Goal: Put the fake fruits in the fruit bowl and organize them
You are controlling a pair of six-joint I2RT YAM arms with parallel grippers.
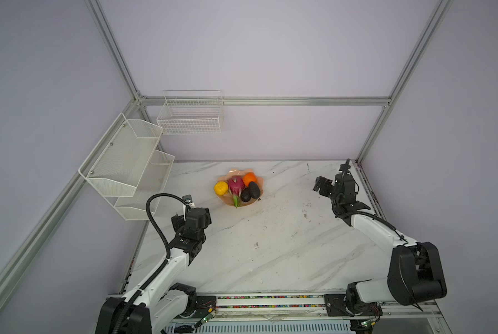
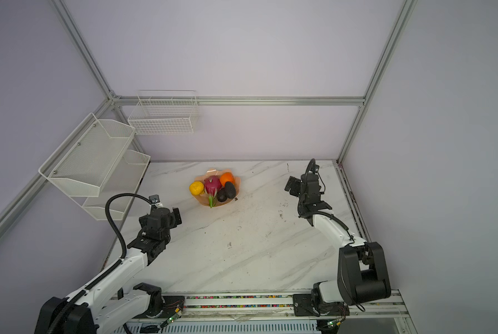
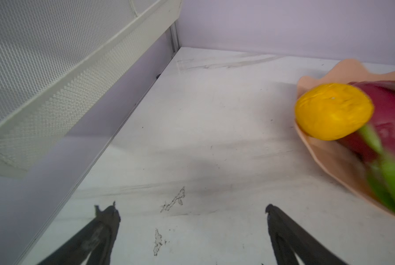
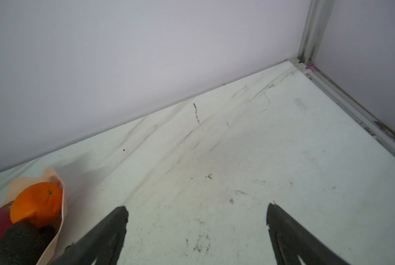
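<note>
Five fruits [image 1: 235, 185] sit in a pink bowl [image 1: 229, 202] on the marble tabletop [image 1: 271, 245]. The left end effector [image 3: 192, 211] and right end effector [image 4: 197, 211] are spread wide, empty.

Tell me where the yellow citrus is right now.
In a top view the yellow citrus sits at the left edge of the fruit bowl, on its rim, right beside the dragon fruit, on the left arm's side.

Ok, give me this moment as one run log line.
fruit bowl: holds dragon fruit, orange, two avocados; yellow citrus at its rim | left hand: open, empty | right hand: open, empty
</note>
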